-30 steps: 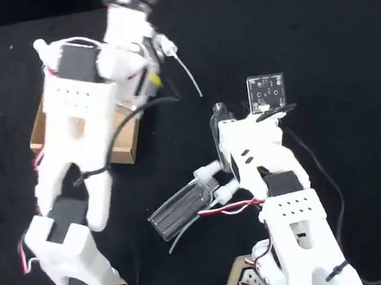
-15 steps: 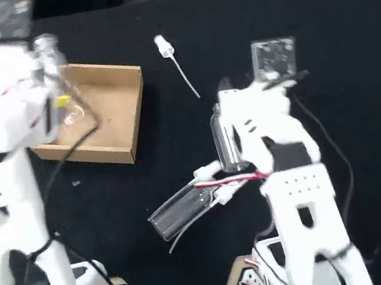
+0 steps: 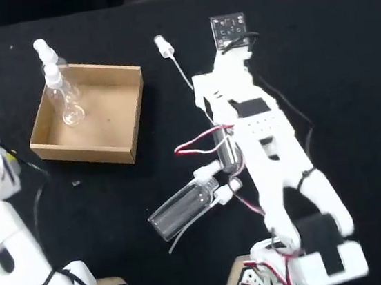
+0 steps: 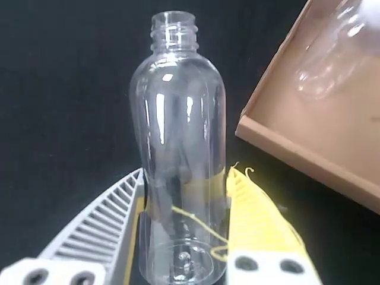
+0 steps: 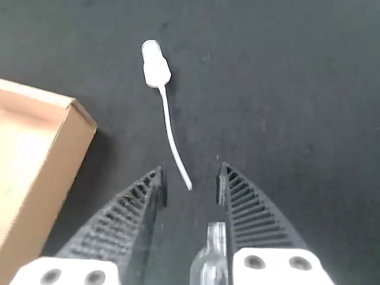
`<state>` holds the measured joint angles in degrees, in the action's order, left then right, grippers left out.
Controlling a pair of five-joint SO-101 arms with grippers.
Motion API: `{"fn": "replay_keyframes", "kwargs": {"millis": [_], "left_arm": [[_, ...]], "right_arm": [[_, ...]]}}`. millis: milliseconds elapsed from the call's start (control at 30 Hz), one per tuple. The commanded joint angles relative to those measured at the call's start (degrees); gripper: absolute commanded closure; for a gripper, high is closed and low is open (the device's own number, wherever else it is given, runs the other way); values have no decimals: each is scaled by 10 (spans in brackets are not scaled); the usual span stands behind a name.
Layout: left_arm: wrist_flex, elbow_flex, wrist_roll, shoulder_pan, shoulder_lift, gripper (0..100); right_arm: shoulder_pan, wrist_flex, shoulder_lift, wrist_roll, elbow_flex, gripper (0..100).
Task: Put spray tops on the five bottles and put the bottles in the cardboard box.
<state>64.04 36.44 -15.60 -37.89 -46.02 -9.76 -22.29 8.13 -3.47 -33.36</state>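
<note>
While the left gripper (image 4: 187, 175) clamps an uncapped clear bottle (image 4: 178, 107) low on its body, we see the bottle's threaded neck bare and pointing away from the wrist. It hangs over the black worktop (image 4: 59, 89), just beside a corner of the cardboard box (image 4: 297, 142).

From the high view, the box sits toward the far left of the worktop. It holds two capped bottles (image 3: 64, 102), both clear with white spray tops, standing close together in its far left corner. The rest of the box floor is bare cardboard.

A loose spray top (image 3: 163, 46) lies on the worktop beyond the box's right side, its thin tube trailing toward the right arm. We find the right gripper (image 5: 190, 172) partly open and holding nothing, with its fingers on either side of the tube's free end.

Under the right arm lies another bottle (image 3: 228, 150), whose open neck shows close to the gripper's base in the right wrist view. Nearer the arm bases, a lying bottle (image 3: 181, 209) rests on its side with white spray tops at its upper end. We cannot tell whether it is one bottle or two side by side.
</note>
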Motion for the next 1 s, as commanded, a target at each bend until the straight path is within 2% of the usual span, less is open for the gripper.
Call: {"fn": "replay_keyframes", "kwargs": {"millis": [0,200,400,733,967], "left_arm": [[-114,105,55,-5,-38,916],[-117,118,109,39,-38,916],[-118,147,112,66,-43,916],[-122,175,112,66,-43,916],[-122,175,112,66,-42,916]], "right_arm": [[25,60,-36,5,52,857],[18,42,-162,5,162,858],[15,-32,-309,8,310,858],[10,-184,-450,168,514,858],[9,-248,-481,199,579,858]]}}
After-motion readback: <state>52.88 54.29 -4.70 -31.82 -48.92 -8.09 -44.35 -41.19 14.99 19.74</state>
